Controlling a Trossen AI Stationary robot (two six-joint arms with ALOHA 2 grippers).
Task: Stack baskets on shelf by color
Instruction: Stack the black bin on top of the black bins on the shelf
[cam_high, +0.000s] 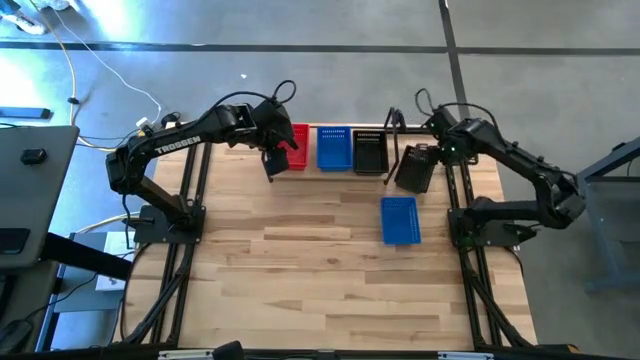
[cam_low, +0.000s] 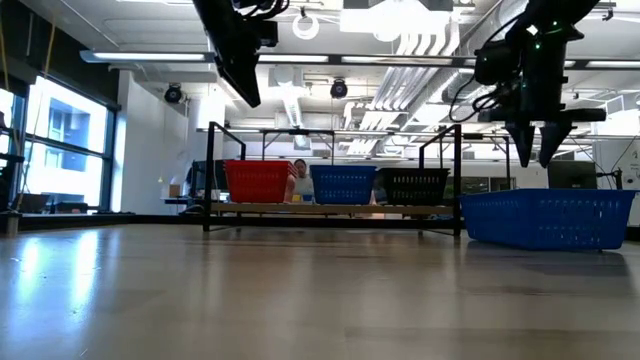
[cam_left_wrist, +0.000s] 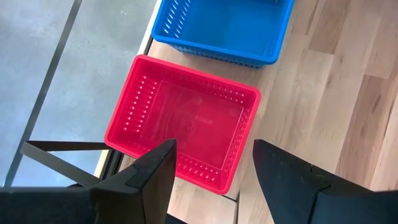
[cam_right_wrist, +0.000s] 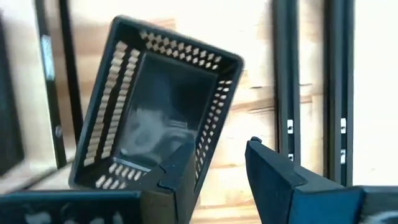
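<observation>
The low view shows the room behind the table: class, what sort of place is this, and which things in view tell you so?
Probably an industrial-style lab or workshop: bare ceiling pipes and strip lights overhead, a tall window, a person seated beyond the shelf, and a polished concrete floor around the table.

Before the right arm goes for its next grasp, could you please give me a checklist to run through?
1. Right pincer open and empty: ok.
2. Right pincer over the loose black basket: ok.
3. That basket square to the fingers: not ok, it lies skewed.
4. Black slot on the shelf ready: ok, the shelved black basket sits at the right end.
5. Left pincer out of the way: ok, open over the red basket.
6. Blue basket on the table clear of the path: ok.
</observation>
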